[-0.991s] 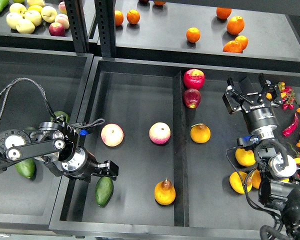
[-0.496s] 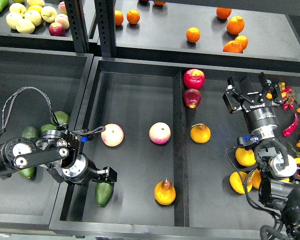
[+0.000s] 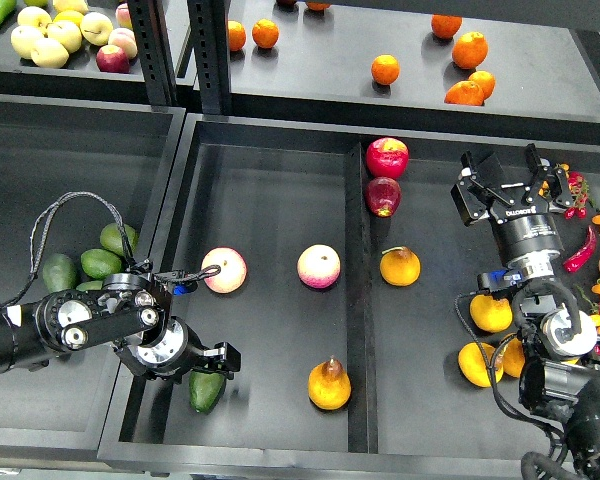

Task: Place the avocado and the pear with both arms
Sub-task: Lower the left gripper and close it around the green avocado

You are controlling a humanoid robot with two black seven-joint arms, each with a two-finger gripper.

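Observation:
The avocado [image 3: 206, 390], smooth and green, lies in the front left corner of the centre tray [image 3: 270, 180]. Its upper end is hidden under my left gripper [image 3: 224, 359]. That gripper hovers just above it, and its jaws look open with nothing between them. The pear [image 3: 329, 385], orange-yellow with a brownish neck and dark stem, stands in the same tray near the front, by the divider [image 3: 357, 300]. My right gripper [image 3: 508, 172] is open and empty, held high over the right compartment, far from both fruits.
Two pink-yellow apples [image 3: 224, 270] [image 3: 319, 266] lie mid-tray. Two red apples [image 3: 387, 157] and a round orange fruit [image 3: 400, 266] lie right of the divider. Stubby green avocados [image 3: 100, 258] sit in the left tray. Yellow fruits [image 3: 490, 313] lie by my right arm. Oranges [image 3: 385, 69] are on the shelf.
My left arm has moved down, its gripper sliding lower over the avocado, which stays put. My right gripper has shifted slightly right. The pear has not moved.

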